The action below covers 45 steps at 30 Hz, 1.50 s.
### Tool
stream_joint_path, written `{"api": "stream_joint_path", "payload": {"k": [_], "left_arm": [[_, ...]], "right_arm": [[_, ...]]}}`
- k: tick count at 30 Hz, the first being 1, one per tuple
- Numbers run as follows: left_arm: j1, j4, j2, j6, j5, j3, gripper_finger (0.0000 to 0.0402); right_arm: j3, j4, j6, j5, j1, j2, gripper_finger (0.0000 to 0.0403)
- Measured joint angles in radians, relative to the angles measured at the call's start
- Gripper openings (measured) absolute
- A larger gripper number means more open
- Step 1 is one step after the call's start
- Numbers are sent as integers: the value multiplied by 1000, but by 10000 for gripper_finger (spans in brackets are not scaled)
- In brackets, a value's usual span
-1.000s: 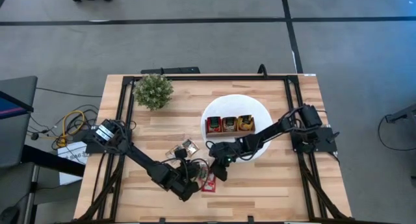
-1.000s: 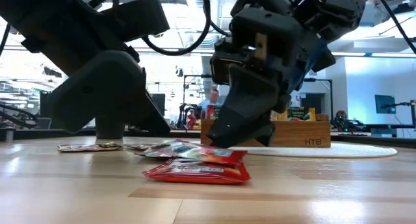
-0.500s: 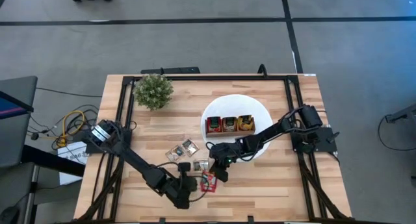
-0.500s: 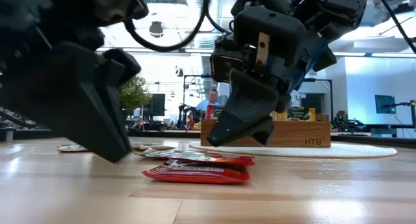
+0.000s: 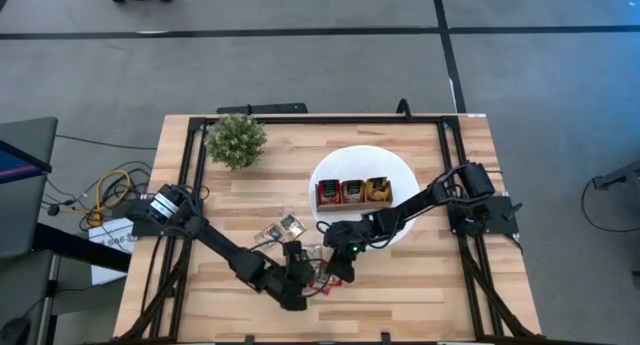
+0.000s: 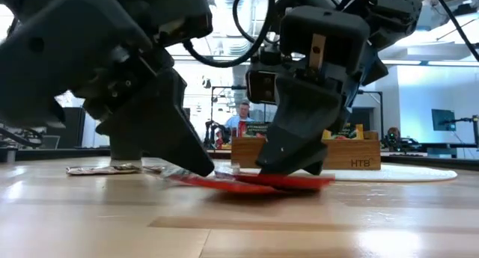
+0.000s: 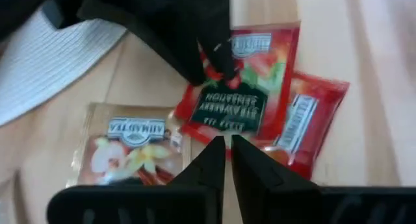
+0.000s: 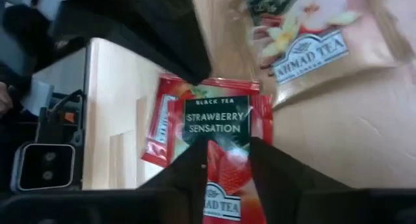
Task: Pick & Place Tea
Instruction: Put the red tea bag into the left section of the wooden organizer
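Two red tea sachets [image 7: 242, 97] lie overlapping on the wooden table near its front, one [image 8: 221, 130] on top of the other [image 7: 315, 117]. My right gripper [image 8: 229, 160] stands open over the top sachet's end nearer the plate. My left gripper [image 7: 227, 146], its fingers all but together, has its tips at the opposite edge of that sachet. Pale sachets [image 5: 283, 228] lie flat just beyond. More tea fills the brown wooden tray [image 5: 352, 192] on the white plate [image 5: 400, 170]. My left gripper's fingertips [image 7: 216, 149] meet the top red sachet's edge [image 7: 224, 134], slanting down from the table's left. Whether the edge lies between them, I cannot tell. My right gripper's two fingertips [image 6: 293, 167] stand on the top red sachet's face near its end [image 8: 227, 152], slanting down from the table's right. The sachet shows between the spread fingers and lies flat on the one below.
A small green plant [image 5: 237, 140] stands at the far left corner. The plate's rim [image 6: 419, 172] lies close behind my right gripper. Bare wood stretches along the near edge and on the table's left side.
My left gripper drew back toward the near edge, then came in again toward the red sachets and tipped its fingers lower, so its tips now reach them. In the low view the red sachets lie flatter and reach farther under my right gripper.
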Motion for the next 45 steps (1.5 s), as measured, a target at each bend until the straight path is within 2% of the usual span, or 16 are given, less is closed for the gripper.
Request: {"api": "stream_joint_path", "payload": {"k": [5,11,13,16,18,23,27,30,38,41,45], "left_arm": [[12,9,0,-26,-77,-1,19],[-6,-4,-5,-3,-101,-2,19],[-21,10,-17,34,-63,-2,19],[-39,78,-21,106,84,-1,19],[-41,150,-7,125,128,-1,19],[-18,181,12,129,133,0,19],[1,203,52,112,134,-1,19],[17,218,74,100,132,1,19],[41,208,77,71,99,1,20],[41,201,77,67,85,1,20],[41,201,77,67,59,0,20]], "right_arm": [[0,11,0,-4,0,0,151],[0,-2,-11,-52,-3,0,161],[0,-15,-11,-61,-13,-7,159],[-1,-17,-18,-78,-37,-30,159],[0,-21,-18,-81,-55,-51,164],[0,-131,-27,-80,-75,-108,199],[-1,-225,-2,-79,-45,-109,231],[1,-229,30,-53,-17,-88,239],[-1,-187,37,-44,13,-78,211],[-1,-155,34,-50,13,-78,182],[-1,-152,25,-35,13,-78,123]]}}
